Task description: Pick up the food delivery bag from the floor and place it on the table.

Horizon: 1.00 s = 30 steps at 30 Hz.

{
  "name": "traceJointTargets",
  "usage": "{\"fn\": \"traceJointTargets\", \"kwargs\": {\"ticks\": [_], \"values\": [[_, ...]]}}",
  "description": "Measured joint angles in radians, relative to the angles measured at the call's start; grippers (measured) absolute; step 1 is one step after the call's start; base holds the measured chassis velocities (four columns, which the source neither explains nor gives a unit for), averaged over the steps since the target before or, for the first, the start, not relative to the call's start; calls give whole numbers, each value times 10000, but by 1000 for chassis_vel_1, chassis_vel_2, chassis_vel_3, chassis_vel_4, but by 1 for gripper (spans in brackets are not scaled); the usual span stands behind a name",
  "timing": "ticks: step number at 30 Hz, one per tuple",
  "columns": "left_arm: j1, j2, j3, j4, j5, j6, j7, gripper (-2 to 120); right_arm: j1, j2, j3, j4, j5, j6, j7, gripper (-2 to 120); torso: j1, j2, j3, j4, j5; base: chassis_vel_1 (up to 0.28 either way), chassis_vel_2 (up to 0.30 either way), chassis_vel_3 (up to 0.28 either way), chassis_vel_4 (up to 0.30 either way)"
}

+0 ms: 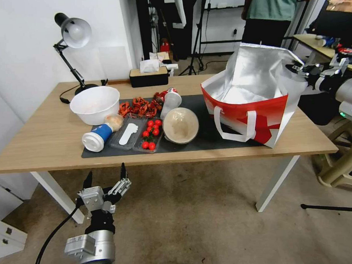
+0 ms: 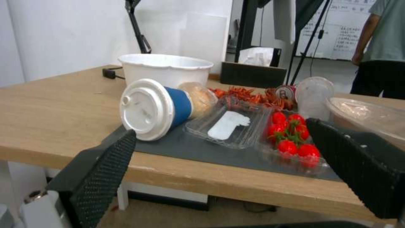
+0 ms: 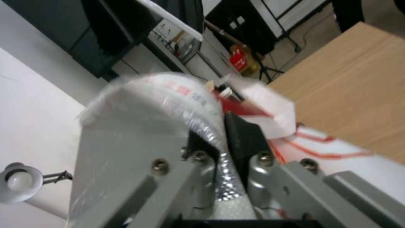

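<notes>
Right gripper (image 3: 221, 142) pinches the foil rim of one bag (image 1: 256, 105), which stands on the table (image 1: 48, 141) at its right end, half on the mat (image 1: 207, 134). Left gripper (image 1: 105, 181) hangs below the table's front edge, fingers spread wide and empty.

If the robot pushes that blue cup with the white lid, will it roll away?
Probably. The blue cup lies on its side on the dark mat, so a nudge would likely roll it, curving because it tapers. It looks like light paper, so it should move easily. The white bowl close behind might stop it.
</notes>
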Motion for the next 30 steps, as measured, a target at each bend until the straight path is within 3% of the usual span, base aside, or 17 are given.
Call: {"fn": "traceJointTargets", "kwargs": {"ticks": [7,12,16,21,24,30], "values": [[30,8,16,0,15,0,4,100,368,35,-388,-89,-391,102,-359,35,-2,0,0,2,0,0,0,0,0],[39,40,-16,-4,12,-9,4,100,645,99,-691,-133,-648,207,-499,48,-1,0,0,1,0,0,0,0,0],[77,71,-32,-21,11,-39,1,100,1098,180,-1217,-237,-1400,337,-467,67,-1,0,0,2,0,0,0,0,0],[102,84,-34,-21,42,-94,-1,100,1174,180,-1411,-279,-2124,321,-396,80,-1,0,0,1,1,0,0,0,0],[123,108,-30,-9,77,-143,-2,100,1107,136,-1418,-188,-2974,304,-270,96,-2,0,0,1,1,0,0,0,0],[128,131,-18,-8,108,-173,-3,100,966,-36,-1269,-31,-3841,248,149,100,-2,0,0,0,0,0,0,0,0]]}}
